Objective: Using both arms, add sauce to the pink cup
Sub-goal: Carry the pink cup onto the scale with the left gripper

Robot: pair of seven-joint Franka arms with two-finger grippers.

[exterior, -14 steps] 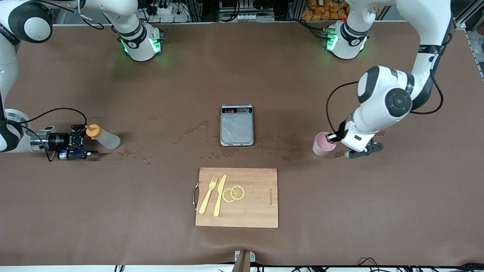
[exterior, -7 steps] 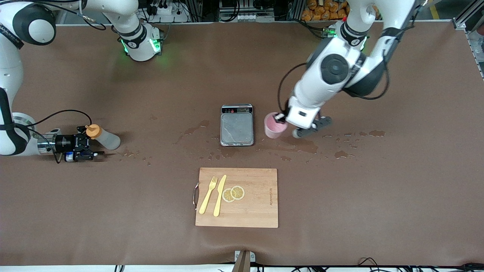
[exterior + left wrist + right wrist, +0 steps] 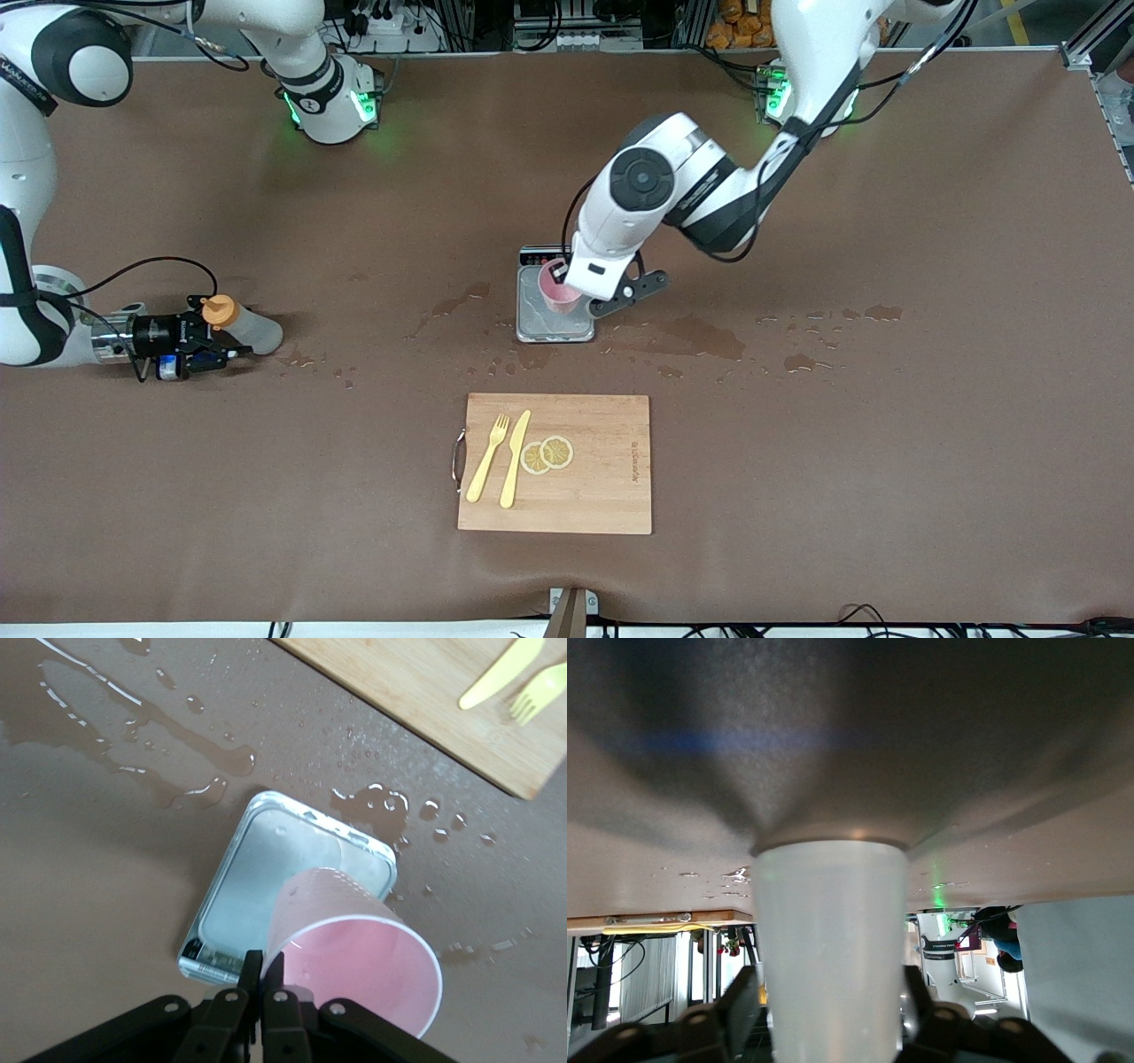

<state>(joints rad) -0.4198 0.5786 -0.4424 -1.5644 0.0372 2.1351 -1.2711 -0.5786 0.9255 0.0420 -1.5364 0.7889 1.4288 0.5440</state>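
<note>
Here, left gripper pinches pink cup by rim, over scale. Right gripper, low on counter, fingers either side of sauce bottle; grip unclear.

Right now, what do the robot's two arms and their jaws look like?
Both arms are big, white and rounded, with black bands and round black caps at the joints. Thin black cables loop beside each wrist. The bases glow green. The left gripper and right gripper are black with two thin jaws; the right gripper has small blue parts.
</note>
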